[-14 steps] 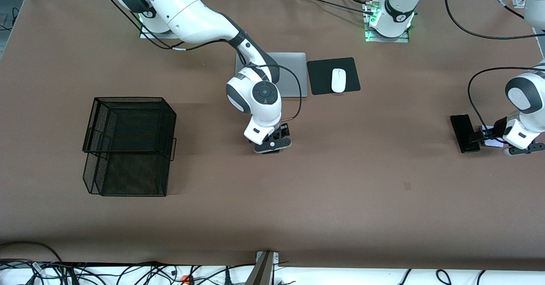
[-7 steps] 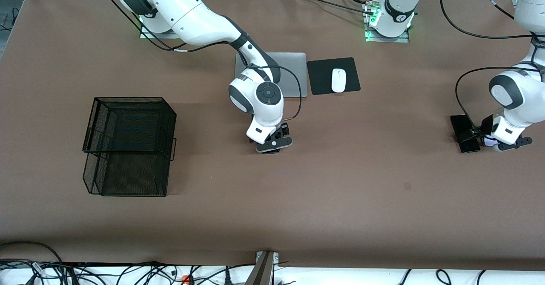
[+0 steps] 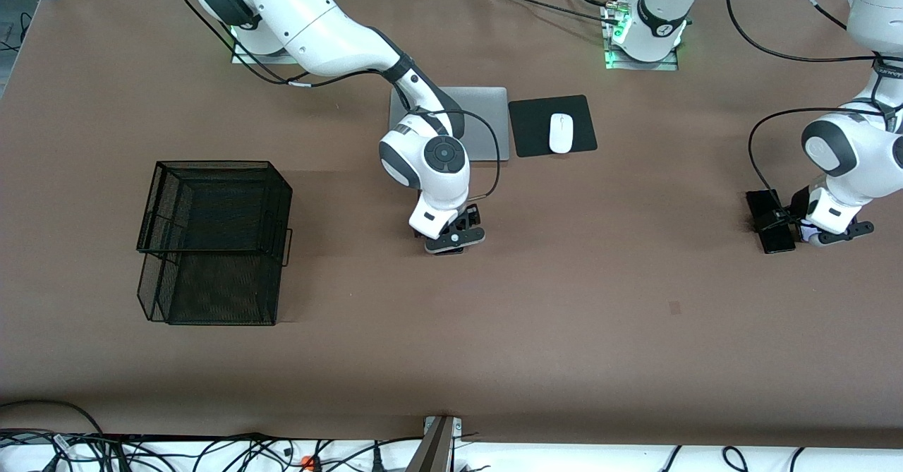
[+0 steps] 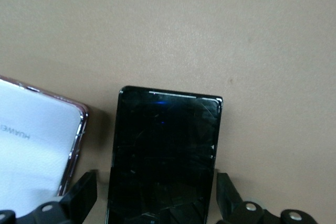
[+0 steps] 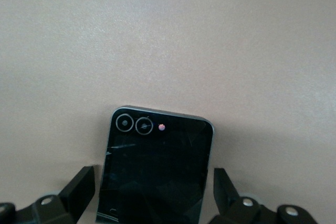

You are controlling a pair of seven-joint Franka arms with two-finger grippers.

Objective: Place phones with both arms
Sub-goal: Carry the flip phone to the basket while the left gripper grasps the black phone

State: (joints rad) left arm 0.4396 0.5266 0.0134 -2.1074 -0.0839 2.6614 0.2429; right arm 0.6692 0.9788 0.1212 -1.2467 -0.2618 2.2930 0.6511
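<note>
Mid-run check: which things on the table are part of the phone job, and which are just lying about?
Job:
- slim black phone, between the open left gripper fingers
- white phone beside it
- squarish black phone, between the open right gripper fingers

Lying about:
- laptop
- mouse on its pad
- wire basket

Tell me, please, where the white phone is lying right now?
The white phone lies on the table at the left arm's end, right beside the long black phone, mostly hidden under the left gripper.
</note>
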